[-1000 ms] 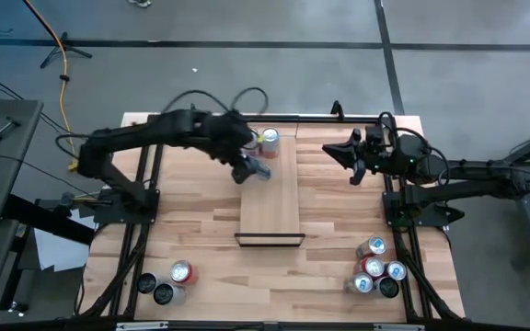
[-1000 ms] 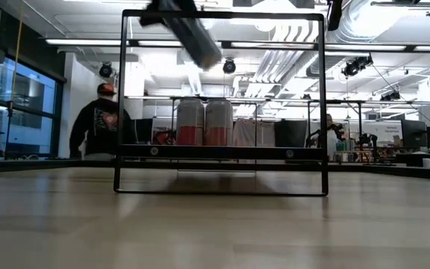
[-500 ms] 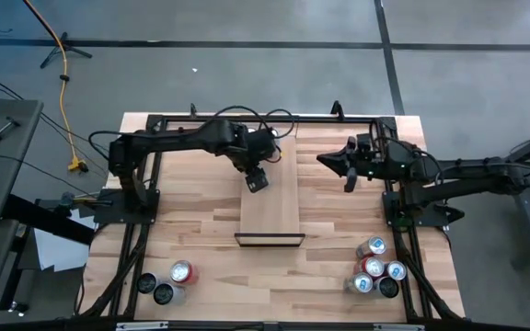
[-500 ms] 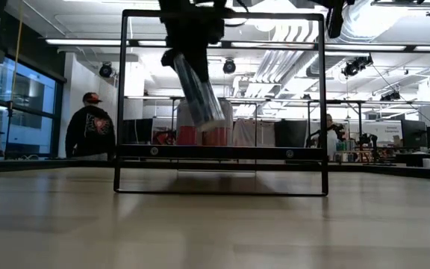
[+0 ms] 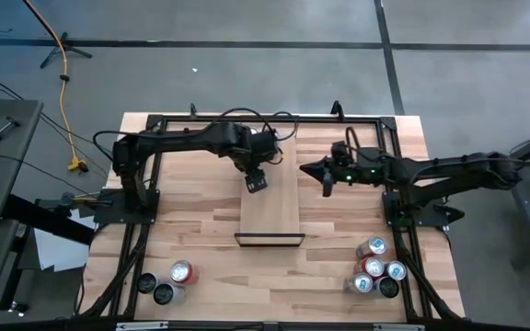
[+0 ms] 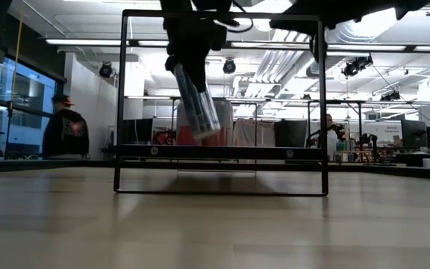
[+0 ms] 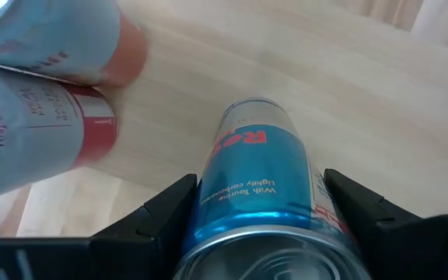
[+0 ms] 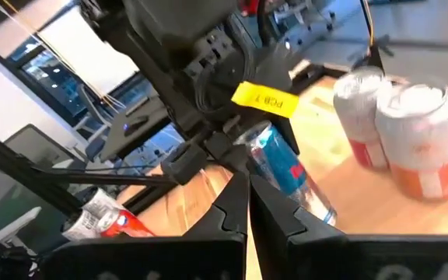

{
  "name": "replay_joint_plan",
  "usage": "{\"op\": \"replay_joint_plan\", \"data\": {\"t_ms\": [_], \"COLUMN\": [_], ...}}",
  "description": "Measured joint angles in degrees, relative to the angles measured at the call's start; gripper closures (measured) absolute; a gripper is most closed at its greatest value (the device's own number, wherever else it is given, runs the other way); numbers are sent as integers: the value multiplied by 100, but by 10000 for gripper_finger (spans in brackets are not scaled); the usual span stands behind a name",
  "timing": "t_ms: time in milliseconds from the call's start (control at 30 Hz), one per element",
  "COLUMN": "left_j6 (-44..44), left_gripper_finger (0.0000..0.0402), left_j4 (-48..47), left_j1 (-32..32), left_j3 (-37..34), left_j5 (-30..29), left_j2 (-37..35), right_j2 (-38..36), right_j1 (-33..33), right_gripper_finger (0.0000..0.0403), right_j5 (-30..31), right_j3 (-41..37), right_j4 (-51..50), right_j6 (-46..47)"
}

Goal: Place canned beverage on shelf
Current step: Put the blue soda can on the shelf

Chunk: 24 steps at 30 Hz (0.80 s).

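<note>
Gripping a tilted blue can [image 5: 257, 178], L gripper [image 5: 256, 175] hangs over the shelf [image 5: 271, 207] near its far end, beside two red cans [image 7: 45, 109] standing there. R gripper [image 5: 326, 175], fingers pressed together, hovers just right of shelf.

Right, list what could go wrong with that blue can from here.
1. The left pincer holds the blue can tilted above the shelf; released like this, it may topple.
2. Two red-and-white cans stand close by; the blue can could knock them.
</note>
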Motion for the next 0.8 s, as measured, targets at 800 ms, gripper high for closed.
{"op": "replay_joint_plan", "data": {"t_ms": [800], "left_j6": [195], "left_gripper_finger": [201], "left_j4": [338], "left_j1": [-79], "left_j3": [-2], "left_j5": [-58], "left_j2": [316], "right_j2": [2076], "right_j1": [0], "right_gripper_finger": [403], "right_j5": [-12], "right_j3": [-2], "right_j4": [438], "right_j6": [3113]}}
